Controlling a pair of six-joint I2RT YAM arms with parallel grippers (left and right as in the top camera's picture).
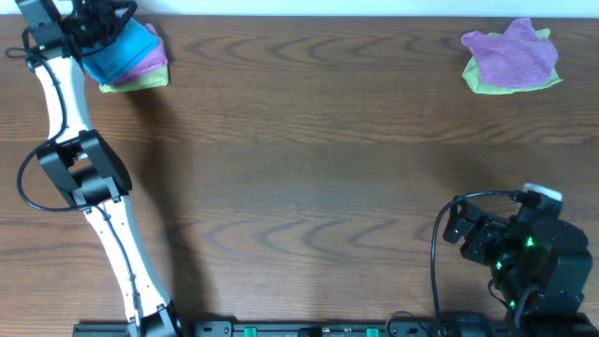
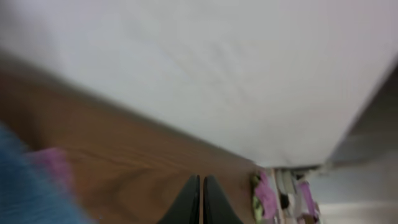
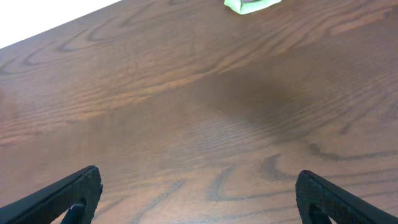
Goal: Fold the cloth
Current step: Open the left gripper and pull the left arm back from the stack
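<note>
Wooden table holds the cloth, left hand closed above it.

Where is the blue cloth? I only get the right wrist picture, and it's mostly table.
Observer: The cloth lies at the far left corner of the table, on top of a pile of purple and green ones.
Operator: Is an arm near it?
Observer: Yes. The left arm reaches over it, and the left gripper shows its fingers together in its own camera.
Operator: Are there more cloths?
Observer: Yes, a second pile, purple on green, sits at the far right.
</note>
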